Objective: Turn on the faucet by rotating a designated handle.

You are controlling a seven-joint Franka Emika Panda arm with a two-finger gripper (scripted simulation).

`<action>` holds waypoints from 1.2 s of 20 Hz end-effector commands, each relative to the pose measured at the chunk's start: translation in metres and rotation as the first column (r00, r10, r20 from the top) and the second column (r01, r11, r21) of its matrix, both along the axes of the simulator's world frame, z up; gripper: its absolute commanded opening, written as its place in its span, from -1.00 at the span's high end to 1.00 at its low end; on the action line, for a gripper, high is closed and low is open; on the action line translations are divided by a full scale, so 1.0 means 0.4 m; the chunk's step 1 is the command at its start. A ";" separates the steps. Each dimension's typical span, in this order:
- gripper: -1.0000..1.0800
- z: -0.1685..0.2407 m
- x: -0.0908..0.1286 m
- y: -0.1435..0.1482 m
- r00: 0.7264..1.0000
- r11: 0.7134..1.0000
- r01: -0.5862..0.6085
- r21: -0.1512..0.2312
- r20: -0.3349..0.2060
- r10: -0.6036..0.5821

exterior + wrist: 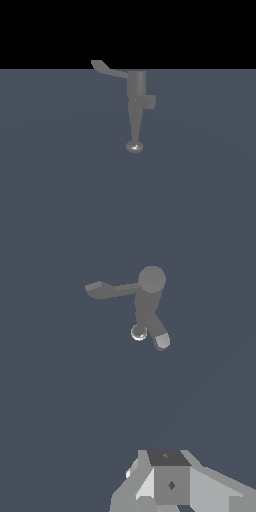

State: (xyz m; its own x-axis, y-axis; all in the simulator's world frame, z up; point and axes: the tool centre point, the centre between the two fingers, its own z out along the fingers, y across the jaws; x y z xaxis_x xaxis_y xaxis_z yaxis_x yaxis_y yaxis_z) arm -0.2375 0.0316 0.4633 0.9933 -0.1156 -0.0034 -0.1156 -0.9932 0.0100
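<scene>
The faucet (136,92) is seen standing alone on the flat blue-grey counter (60,190), near the middle of the exterior view and close to the counter's far edge against a black background. The upright cylinder body is shown with the tapering spout running down toward the camera and ending in a shiny rounded knob (134,146). A short boxy stub (149,102) is set on the exterior view's right of the body.

The handle (106,69) is attached near the top of the cylinder and is swept out to the exterior view's left, curving slightly upward to a flattened paddle tip.

In the wrist view the faucet (148,301) is seen from above, with the handle (111,290) extending sideways from the round cylinder top and the knob and stub below it. Nothing is touching the handle.

The claw (167,483) is only partly framed at the edge of the wrist view, well apart from the faucet. Only pale blocky housing is visible; fingertips appear cropped out, so its opening cannot be determined. No arm is seen in the exterior view.
</scene>
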 end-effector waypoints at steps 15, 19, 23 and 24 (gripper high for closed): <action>1.00 -0.121 0.156 0.128 0.938 0.938 0.348 0.006 0.000 -0.348; 1.00 -0.151 0.203 0.151 0.903 0.903 0.430 0.008 0.000 -0.430; 1.00 -0.181 0.252 0.169 0.861 0.861 0.509 0.009 0.000 -0.509; 1.00 -0.188 0.264 0.173 0.849 0.849 0.528 0.009 0.000 -0.528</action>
State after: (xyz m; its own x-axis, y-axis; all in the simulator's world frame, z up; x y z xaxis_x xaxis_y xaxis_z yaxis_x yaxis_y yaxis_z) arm -0.1395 0.0981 0.3925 0.8037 -0.5950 -0.0046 -0.5950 -0.8038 0.0019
